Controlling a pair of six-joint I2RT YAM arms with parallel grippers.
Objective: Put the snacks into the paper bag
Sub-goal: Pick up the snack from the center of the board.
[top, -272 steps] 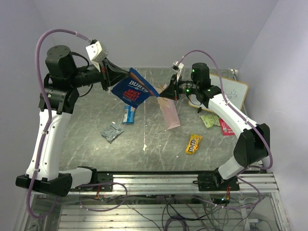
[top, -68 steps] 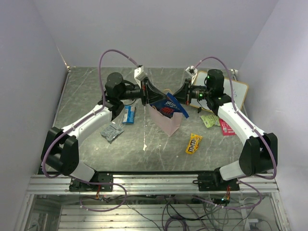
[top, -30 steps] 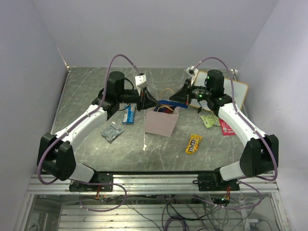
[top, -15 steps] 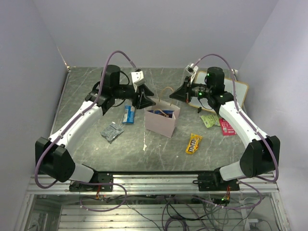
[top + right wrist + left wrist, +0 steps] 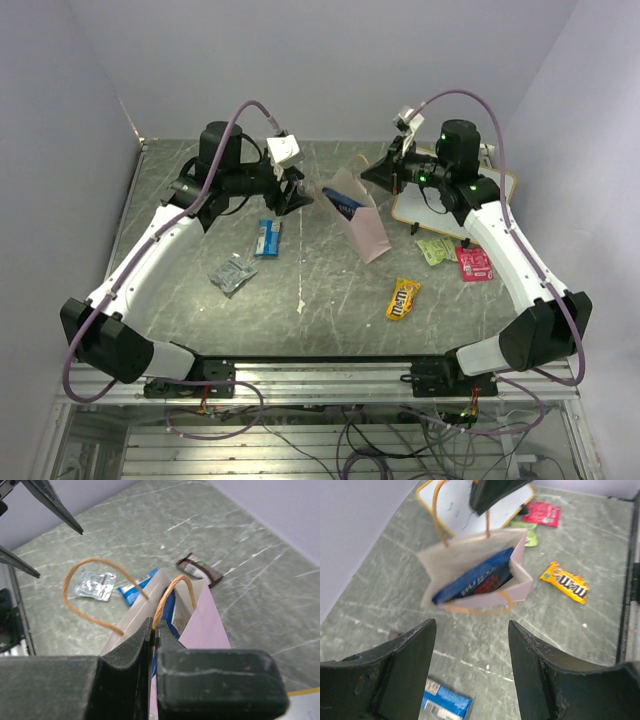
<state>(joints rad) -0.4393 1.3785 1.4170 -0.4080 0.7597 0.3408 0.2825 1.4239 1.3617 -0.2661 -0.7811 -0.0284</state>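
The right tool (image 5: 152, 630) is clenched on one handle of the bag (image 5: 365, 225), which hangs tilted toward the middle of the desk's (image 5: 330, 300) far edge. It's hard to say if its bottom touches down. The chip bag (image 5: 475, 577) is already inside.

The left tool (image 5: 293, 192) is released and empty, just left of the bag's mouth. The next pick probably turns on this: the blue-white packet (image 5: 267, 238) lies close by, toward the near edge from the left tool, long axis running far-to-near. The silver packet (image 5: 232, 273) is a bit further toward the near-left corner.

The M&M's (image 5: 403, 298), green packet (image 5: 436, 249) and pink packet (image 5: 472, 262) sit toward the right edge, nearer the right arm — but that arm's busy with the bag, so the left looks like the one to fetch.
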